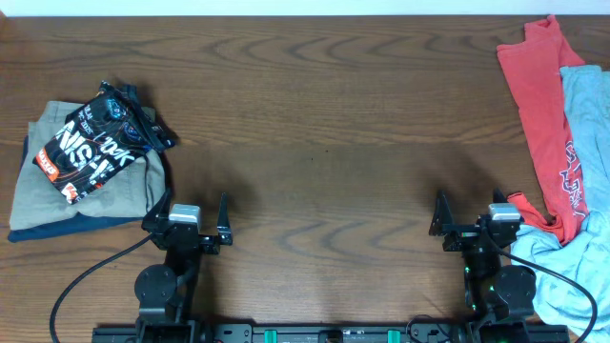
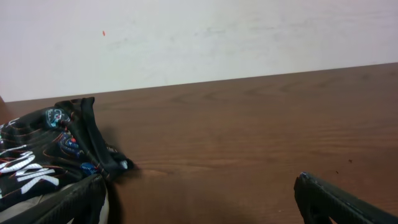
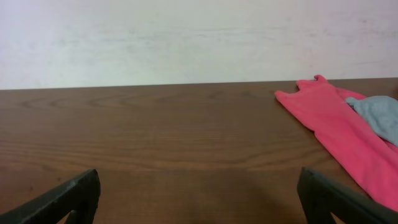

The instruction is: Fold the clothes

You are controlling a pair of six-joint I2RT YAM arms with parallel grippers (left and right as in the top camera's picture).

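Both my arms are held up at the front edge of the table [image 1: 324, 124]. The left end effector [image 1: 189, 216] has its jaws spread wide with nothing between them, and so does the right end effector [image 1: 488, 217]. Each wrist view shows only bare wood between my fingertips. I read this as a rest pose that keeps me clear of the cloth on either side.

The jersey [image 1: 95, 138] lies by the left edge as a compact black bundle, lettering up, on top of the trousers [image 1: 91, 195]. It is stacked there rather than spread in the middle, which suggests it has been put on a pile of finished pieces. The fold is not tidy, though. In the left wrist view a dark flap of it stands up and spills toward the table centre, so I would judge it folded but loose.

Along the right edge a red shirt [image 1: 538, 105] and a blue shirt [image 1: 586, 124] lie unfolded and overlapping, the blue one running down just beside my right arm. The middle of the table is open working room between the two heaps.
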